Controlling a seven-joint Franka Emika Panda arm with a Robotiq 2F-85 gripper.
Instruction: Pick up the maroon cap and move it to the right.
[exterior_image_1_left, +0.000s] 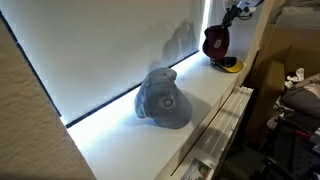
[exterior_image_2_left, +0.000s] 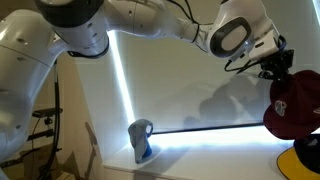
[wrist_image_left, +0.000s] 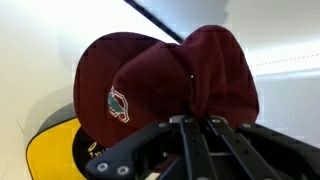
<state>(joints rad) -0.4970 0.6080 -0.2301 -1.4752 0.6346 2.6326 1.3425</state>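
no readable text anywhere tbh. the maroon cap (wrist_image_left: 165, 85) has a small embroidered emblem (wrist_image_left: 119, 104) on it, but no letters i can make out.

The cap (wrist_image_left: 165, 85) is dark maroon fabric with a small embroidered emblem in white, green and red on its front panel. It hangs in the air, pinched at its upper edge by the tool (wrist_image_left: 196, 122), whose jaws are closed on the cloth. The crown is crumpled and folded into two rounded lobes, so it sags rather than keeping its dome shape. In both exterior views (exterior_image_1_left: 215, 42) (exterior_image_2_left: 296, 104) it dangles clear above the pale worktop (exterior_image_1_left: 205, 95), near one end.
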